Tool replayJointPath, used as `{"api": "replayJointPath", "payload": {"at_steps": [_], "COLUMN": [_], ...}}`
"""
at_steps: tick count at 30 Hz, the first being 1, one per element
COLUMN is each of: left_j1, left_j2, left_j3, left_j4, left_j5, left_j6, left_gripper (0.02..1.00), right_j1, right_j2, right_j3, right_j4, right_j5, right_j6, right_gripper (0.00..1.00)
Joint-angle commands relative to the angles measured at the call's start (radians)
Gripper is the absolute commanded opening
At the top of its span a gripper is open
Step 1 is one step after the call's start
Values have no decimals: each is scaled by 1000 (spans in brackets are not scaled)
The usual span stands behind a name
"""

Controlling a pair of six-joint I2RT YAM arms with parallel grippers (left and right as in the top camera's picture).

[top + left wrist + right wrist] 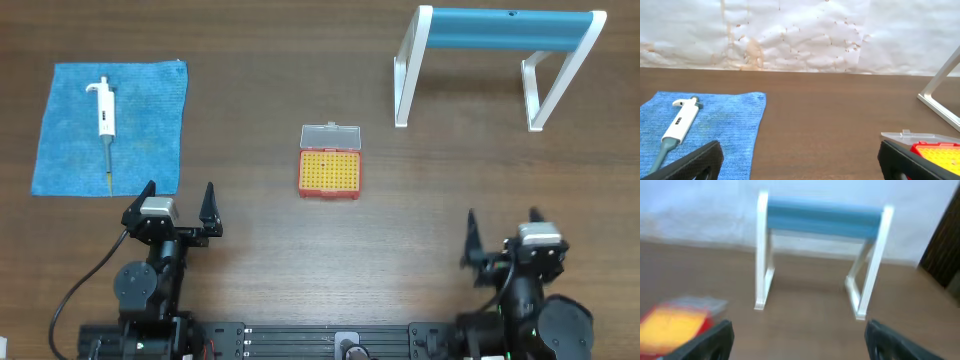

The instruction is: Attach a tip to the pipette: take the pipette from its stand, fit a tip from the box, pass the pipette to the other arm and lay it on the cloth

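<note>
Plainly, the white-and-grey handheld pipette (103,115) lies flat on the blue microfibre cloth (150,120) at the table's far left, well apart from everything else. Its plunger end points away from the arms, and what looks like a slim yellowish tip is on the nearer end. Lying lengthwise in the middle of the cloth, it looks set down rather than dropped, which suggests the task is at or near its end.

The left gripper (179,190) hangs just in front of the cloth's near edge with its fingers spread wide and nothing between them. The right gripper (502,215) is moving well above the table by its own base, likewise spread and empty. Both arms are folded back close to their bases.

Between the arms and farther up the table stands the red tip box with yellow tips (329,172), its clear lid tipped back. The white-legged stand with a blue bar (500,30) is at the far right, holding no pipette.

The surface is a dark brown wood-grain table (400,250). A pale, wrinkled wall covering (800,35) runs behind it.
</note>
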Motion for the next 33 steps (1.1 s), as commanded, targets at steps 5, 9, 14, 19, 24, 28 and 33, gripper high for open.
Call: {"api": "replayJointPath", "payload": {"at_steps": [5,9,14,19,24,28,33], "left_j1": [2,2,2,2,2,2,2], "left_j2": [-8,-8,-8,-8,-8,-8,-8], "left_j3": [-2,-2,-2,-2,-2,-2,-2], "left_j4": [-6,-6,-6,-6,-6,-6,-6], "left_j5": [18,18,18,18,18,18,18], "left_j6": [17,17,17,17,17,17,17], "left_gripper": [996,996,996,996,996,996,996], "right_j1": [-97,-62,-53,-54,-54,-54,-54], "right_j2": [-58,-58,-58,-58,-58,-58,-58], "right_j3": [-493,-524,-565,-565,-565,-565,-565], "right_j4": [670,660,621,603,603,602,602], "right_j5": [-72,-108,-182,-182,-182,-182,-182], "right_j6": [-25,-25,-26,-25,-25,-25,-25], "right_gripper": [847,847,847,847,847,849,847]}}
